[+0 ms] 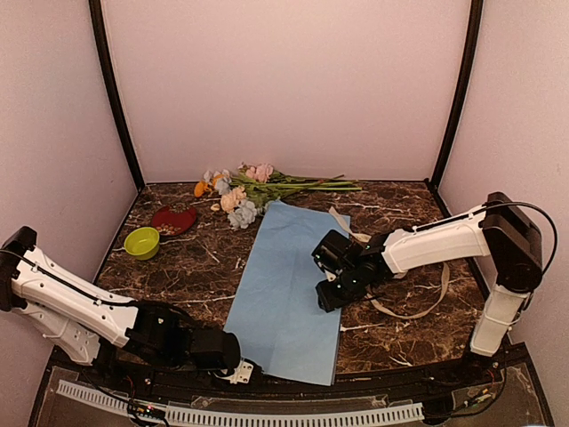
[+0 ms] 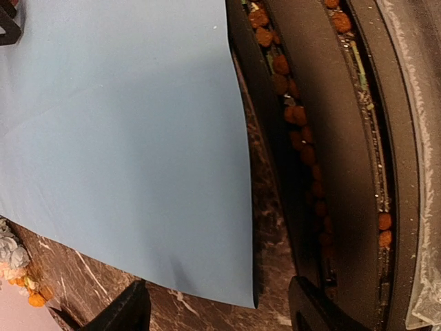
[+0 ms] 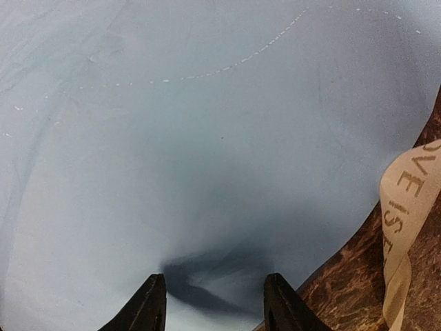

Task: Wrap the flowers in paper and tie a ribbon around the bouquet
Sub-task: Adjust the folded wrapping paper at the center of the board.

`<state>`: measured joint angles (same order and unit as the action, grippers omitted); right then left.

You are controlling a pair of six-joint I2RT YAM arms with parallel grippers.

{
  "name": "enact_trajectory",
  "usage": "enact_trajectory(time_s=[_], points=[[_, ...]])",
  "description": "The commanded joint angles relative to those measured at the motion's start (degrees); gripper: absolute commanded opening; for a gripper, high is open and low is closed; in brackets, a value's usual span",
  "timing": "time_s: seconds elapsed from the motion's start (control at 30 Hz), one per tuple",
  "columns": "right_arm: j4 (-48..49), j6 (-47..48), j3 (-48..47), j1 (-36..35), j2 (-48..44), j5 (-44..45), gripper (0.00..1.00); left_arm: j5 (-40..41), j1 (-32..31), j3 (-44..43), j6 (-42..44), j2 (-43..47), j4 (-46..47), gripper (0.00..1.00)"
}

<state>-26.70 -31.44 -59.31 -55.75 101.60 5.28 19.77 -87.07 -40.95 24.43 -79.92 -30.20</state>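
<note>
The paper (image 1: 289, 289) lies flat on the marble table, light-blue face up, reaching from near the back to the near edge. The flowers (image 1: 244, 191) lie loose at the back, stems pointing right. The cream ribbon (image 1: 427, 302) loops on the table under the right arm. My left gripper (image 1: 236, 360) is low at the paper's near-left corner. In the left wrist view it (image 2: 220, 310) is open, and the paper (image 2: 124, 124) has its corner just ahead of the fingers. My right gripper (image 3: 215, 303) is open above the paper (image 3: 207, 138), near its right edge, with a small dark pucker between the fingers.
A red bowl (image 1: 173, 220) and a green bowl (image 1: 142, 242) stand at the left of the table. A black channel holding orange beads (image 2: 303, 138) runs along the near edge. The printed ribbon (image 3: 403, 214) lies just right of the right gripper. Pink walls close three sides.
</note>
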Motion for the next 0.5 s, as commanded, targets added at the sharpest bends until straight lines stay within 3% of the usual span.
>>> enact_trajectory(time_s=[0.0,0.1,0.47], points=[[4.1,-0.7,-0.2,1.4,4.1,-1.4,0.48,6.5,-0.3,1.8,-0.2,0.7,4.8,0.70],[5.1,-0.4,-0.5,1.4,4.4,-3.5,0.48,9.1,-0.2,2.0,-0.8,0.0,7.8,0.68],[7.4,-1.1,0.3,0.9,4.3,-7.2,0.47,3.8,-0.3,-1.7,-1.1,-7.0,14.5,0.67]])
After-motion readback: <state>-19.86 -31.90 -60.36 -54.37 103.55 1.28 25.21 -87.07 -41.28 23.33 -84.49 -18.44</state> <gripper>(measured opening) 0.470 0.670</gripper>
